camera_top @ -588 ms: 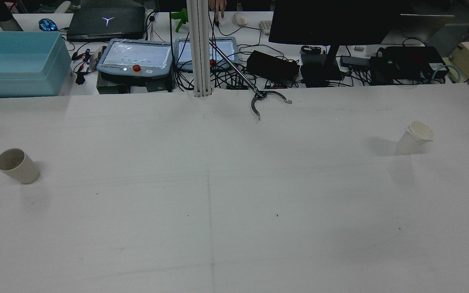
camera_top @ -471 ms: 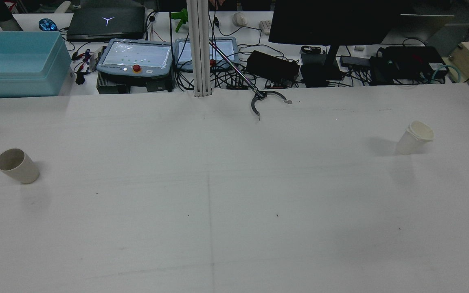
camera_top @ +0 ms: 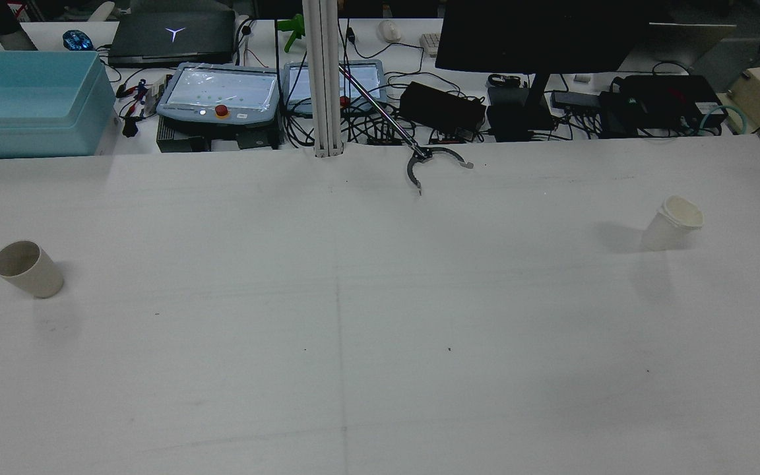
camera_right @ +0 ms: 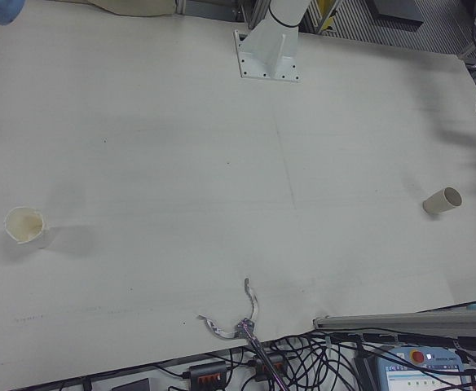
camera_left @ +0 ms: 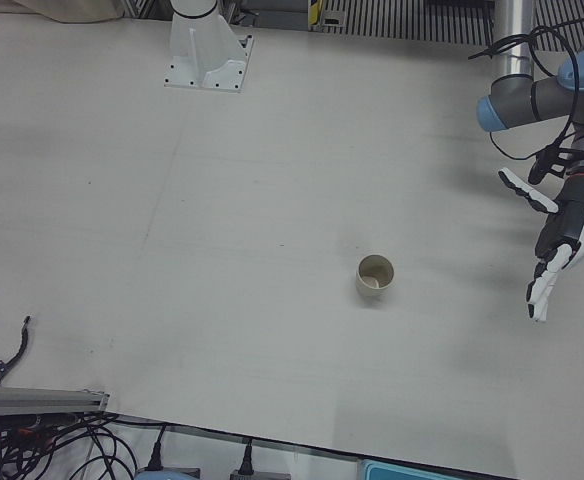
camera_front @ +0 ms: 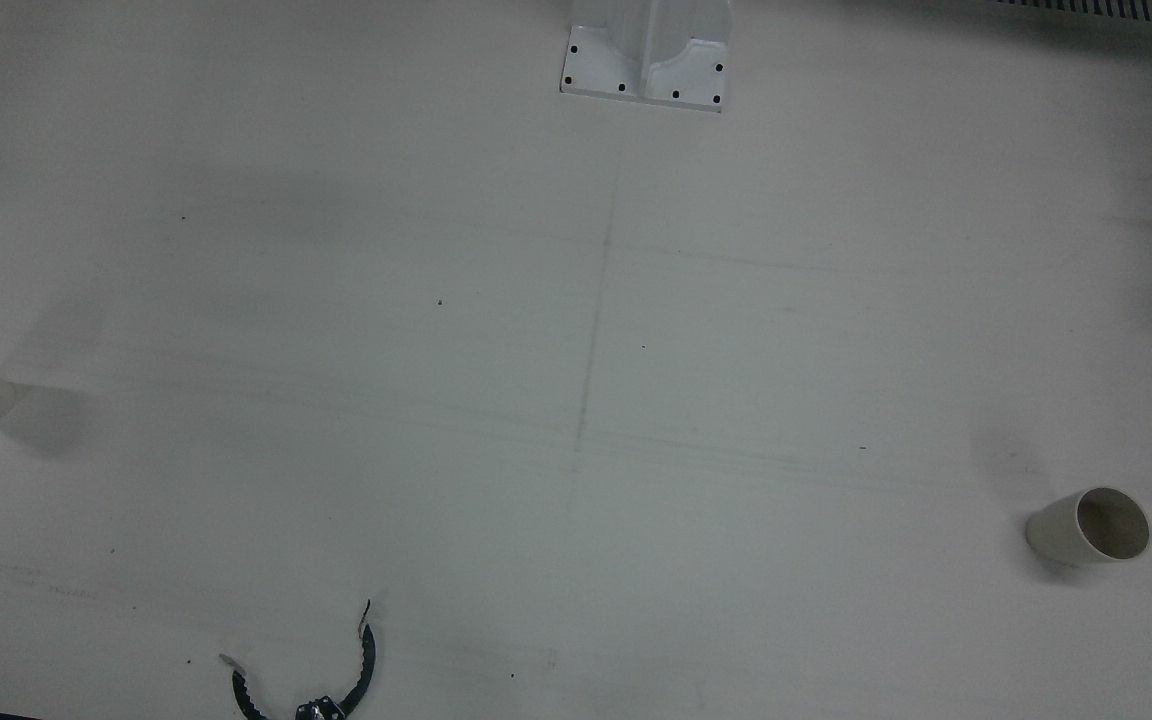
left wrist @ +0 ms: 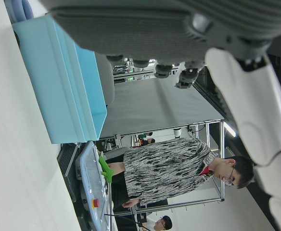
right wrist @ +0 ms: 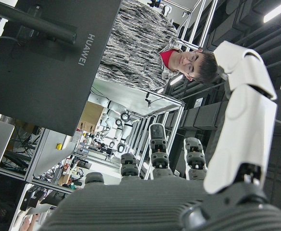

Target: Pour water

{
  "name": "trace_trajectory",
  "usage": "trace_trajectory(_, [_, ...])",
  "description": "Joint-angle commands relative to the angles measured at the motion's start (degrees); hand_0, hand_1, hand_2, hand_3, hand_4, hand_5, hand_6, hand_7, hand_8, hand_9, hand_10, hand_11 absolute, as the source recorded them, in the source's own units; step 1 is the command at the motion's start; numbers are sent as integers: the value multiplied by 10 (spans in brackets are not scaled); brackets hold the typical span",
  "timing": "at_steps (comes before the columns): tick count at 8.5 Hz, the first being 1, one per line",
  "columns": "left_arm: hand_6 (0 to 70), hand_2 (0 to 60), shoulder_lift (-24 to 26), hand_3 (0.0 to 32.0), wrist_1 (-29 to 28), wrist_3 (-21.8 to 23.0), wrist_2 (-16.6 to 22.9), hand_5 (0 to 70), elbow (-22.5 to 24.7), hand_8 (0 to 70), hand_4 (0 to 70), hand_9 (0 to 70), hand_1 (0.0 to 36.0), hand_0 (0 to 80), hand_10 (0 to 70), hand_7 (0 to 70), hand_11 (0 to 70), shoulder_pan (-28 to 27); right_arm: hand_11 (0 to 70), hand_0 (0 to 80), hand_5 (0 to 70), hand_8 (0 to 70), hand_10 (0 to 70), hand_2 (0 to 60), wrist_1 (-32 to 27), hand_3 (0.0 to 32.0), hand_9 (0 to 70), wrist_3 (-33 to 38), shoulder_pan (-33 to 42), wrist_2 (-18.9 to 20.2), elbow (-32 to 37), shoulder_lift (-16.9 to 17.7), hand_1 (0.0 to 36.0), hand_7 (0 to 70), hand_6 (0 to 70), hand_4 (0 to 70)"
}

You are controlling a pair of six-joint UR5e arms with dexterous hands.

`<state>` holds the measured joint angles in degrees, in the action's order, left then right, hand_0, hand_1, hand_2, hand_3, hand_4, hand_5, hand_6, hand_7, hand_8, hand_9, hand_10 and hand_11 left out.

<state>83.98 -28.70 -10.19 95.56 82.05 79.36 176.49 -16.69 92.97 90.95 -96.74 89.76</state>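
Note:
A beige cup (camera_top: 27, 268) stands open and empty on the table's left side; it also shows in the front view (camera_front: 1091, 527) and the left-front view (camera_left: 375, 277). A white paper cup (camera_top: 672, 223) stands on the right side, with something pale inside in the right-front view (camera_right: 28, 227). My left hand (camera_left: 562, 240) hangs open above the table, well clear of the beige cup, fingers spread. My right hand (right wrist: 179, 192) shows only in its own view, fingers extended, holding nothing. Neither hand touches a cup.
A black reacher-grabber tool (camera_top: 429, 165) lies at the table's far edge, jaws apart. A light blue bin (camera_top: 30, 102), teach pendants (camera_top: 218, 92) and a monitor (camera_top: 538, 39) stand on the desk beyond. A white pedestal (camera_front: 648, 55) is bolted on the robot's side.
A person's hand at the far desk has drawn out of the rear view. Both cups and the grabber tool stand where they were.

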Motion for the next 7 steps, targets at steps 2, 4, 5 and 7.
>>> trace_trajectory(2, [69, 0, -10, 0, -65, -97, -12, 0, -76, 3, 180, 0, 127, 568, 28, 34, 64, -63, 0, 520, 71, 64, 0, 248, -23, 0, 104, -16, -54, -3, 78, 8, 235, 218, 173, 81])
trace_trajectory(4, [73, 0, 18, 0, -77, -96, -76, 0, -111, 4, 204, 0, 76, 514, 3, 32, 21, -139, 0, 522, 74, 50, 0, 228, -75, 0, 77, -21, -73, -3, 139, 2, 242, 147, 143, 0])
trace_trajectory(5, [75, 0, 30, 0, -72, -97, -104, 0, -116, 5, 223, 0, 65, 504, 0, 34, 13, -171, 0, 525, 74, 51, 0, 238, -75, 0, 81, -22, -73, -3, 140, 2, 245, 166, 150, 6])
trace_trajectory(7, [77, 0, 70, 0, -48, -97, -118, 0, -137, 5, 238, 0, 109, 539, 5, 42, 25, -206, 0, 527, 75, 51, 0, 239, -75, 0, 80, -21, -73, -3, 140, 2, 248, 171, 153, 4])
